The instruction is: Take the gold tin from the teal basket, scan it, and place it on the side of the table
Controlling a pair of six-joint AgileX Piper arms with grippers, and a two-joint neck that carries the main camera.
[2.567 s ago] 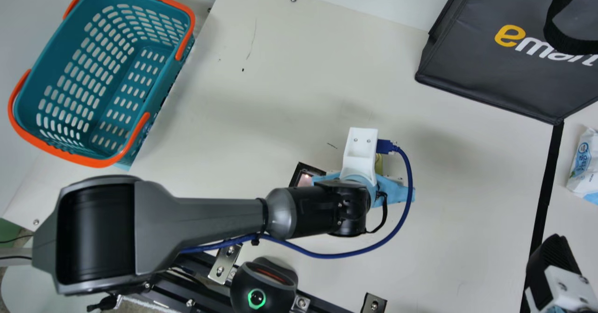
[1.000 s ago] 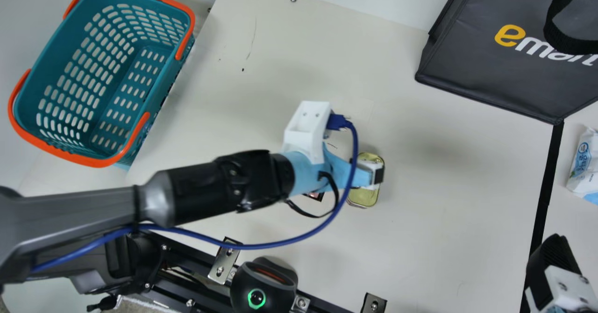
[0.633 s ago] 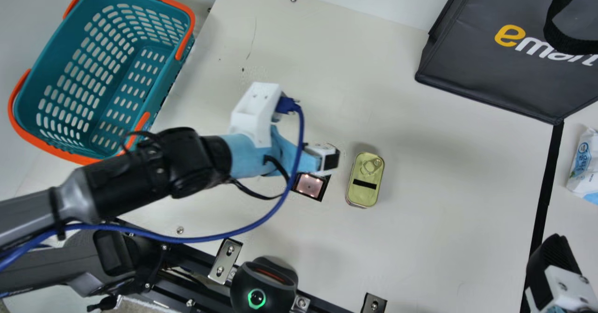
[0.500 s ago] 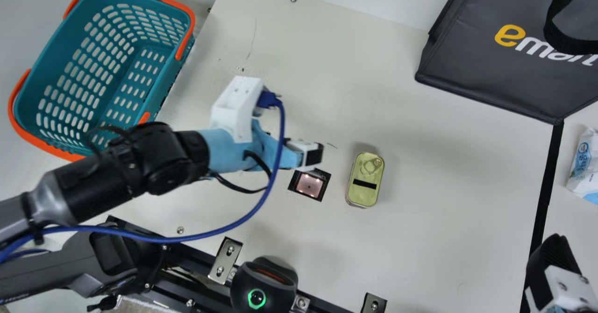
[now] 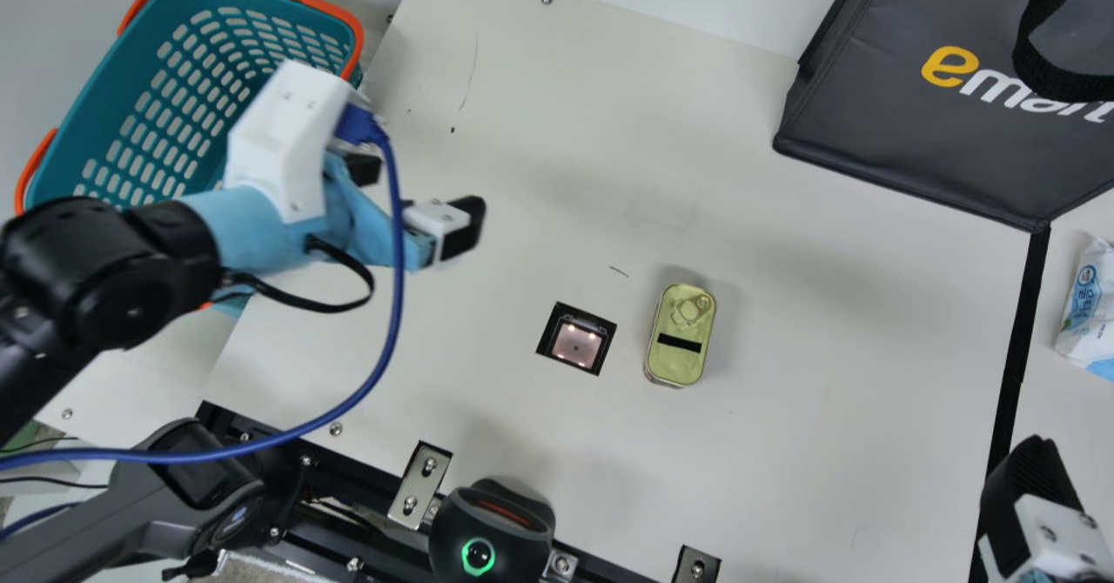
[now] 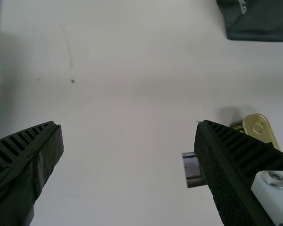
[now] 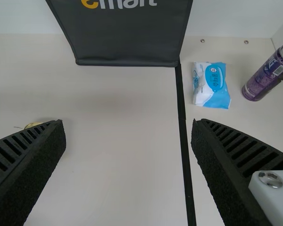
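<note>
Retreating over the surface (image 5: 827, 444) toward the basket (image 5: 91, 100) at left: left pincer (image 5: 417, 192), spread and empty | right pincer (image 7: 127, 123) also spread | tin (image 5: 678, 355) now uncovered, just right of scan window (image 5: 576, 345) | scan unconfirmed, side placement perhaps pending

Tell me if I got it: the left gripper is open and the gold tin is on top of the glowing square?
Not quite: the main view shows the gold tin on the table, beside the glowing square. The left gripper is open.
</note>
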